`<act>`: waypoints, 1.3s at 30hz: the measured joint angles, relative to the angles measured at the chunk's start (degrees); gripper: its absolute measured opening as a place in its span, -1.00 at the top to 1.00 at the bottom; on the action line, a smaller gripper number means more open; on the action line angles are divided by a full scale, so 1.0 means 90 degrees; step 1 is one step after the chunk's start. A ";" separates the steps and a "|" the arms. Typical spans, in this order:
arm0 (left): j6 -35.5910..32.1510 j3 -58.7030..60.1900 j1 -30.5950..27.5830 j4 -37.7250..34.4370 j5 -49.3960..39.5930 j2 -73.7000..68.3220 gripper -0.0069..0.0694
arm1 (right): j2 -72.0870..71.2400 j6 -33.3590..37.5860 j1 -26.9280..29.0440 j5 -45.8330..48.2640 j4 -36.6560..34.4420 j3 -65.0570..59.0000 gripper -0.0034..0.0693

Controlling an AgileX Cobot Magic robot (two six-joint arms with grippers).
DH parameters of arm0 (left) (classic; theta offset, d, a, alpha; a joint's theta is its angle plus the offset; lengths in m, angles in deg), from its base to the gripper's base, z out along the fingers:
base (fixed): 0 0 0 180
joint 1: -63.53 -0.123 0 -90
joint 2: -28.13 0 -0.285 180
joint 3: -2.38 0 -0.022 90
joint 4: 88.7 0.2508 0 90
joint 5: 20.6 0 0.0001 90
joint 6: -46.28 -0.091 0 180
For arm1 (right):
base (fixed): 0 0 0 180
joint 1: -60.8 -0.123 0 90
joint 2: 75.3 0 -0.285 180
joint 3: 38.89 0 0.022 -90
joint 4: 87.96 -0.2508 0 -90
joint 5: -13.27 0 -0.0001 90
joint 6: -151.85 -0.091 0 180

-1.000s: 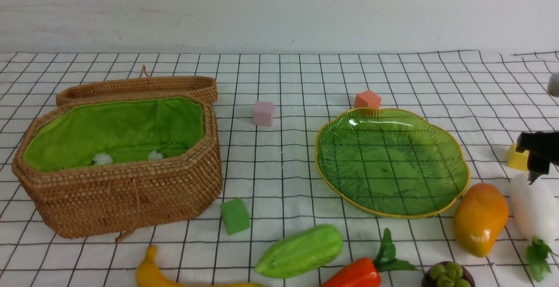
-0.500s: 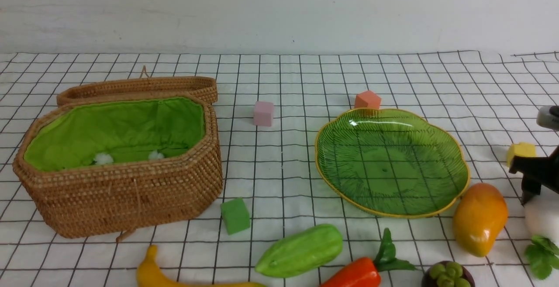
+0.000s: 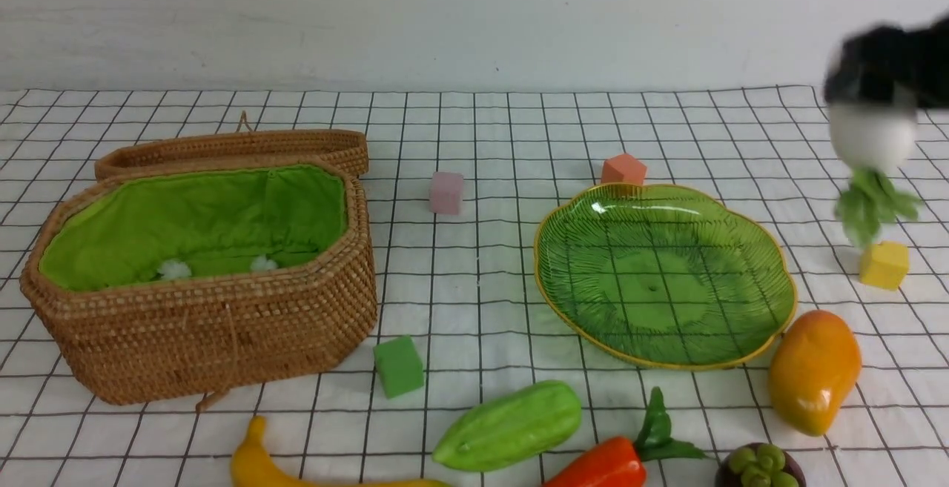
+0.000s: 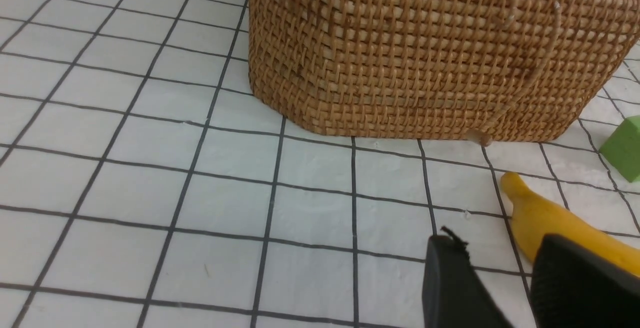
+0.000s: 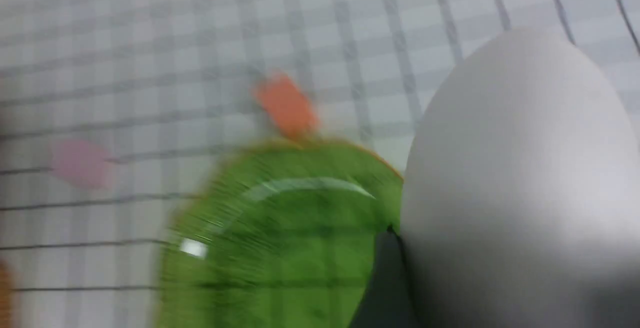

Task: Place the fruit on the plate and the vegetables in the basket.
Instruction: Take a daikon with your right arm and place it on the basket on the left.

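- No text, label, brand, number or sign can be read in any view.

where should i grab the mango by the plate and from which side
Grip the mango across its broad middle, coming down from above. It lies flat on the cloth with its long axis running roughly near to far, so closing left-right spans its shorter width. The rim of the plate sits close at its far left, so stay on the middle where both flanks look clear.
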 joint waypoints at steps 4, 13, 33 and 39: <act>0.0000 0.0000 0.0000 0.0000 0.0000 0.0000 0.19 | 0.0214 0.1756 -0.1493 -0.0017 -0.1822 0.1106 -0.54; 0.0000 0.0000 0.0000 0.0000 0.0000 0.0000 0.19 | 0.2239 0.5186 -0.3783 -0.1904 -0.4866 0.1819 -0.53; 0.0000 0.0000 0.0000 0.0000 0.0000 0.0000 0.19 | 0.4196 1.0862 -0.5042 -0.4013 -0.9017 0.3287 -0.95; 0.0000 0.0000 0.0000 0.0000 0.0000 0.0000 0.19 | 0.3862 1.0863 -0.5021 -0.3864 -0.9022 0.3293 -0.79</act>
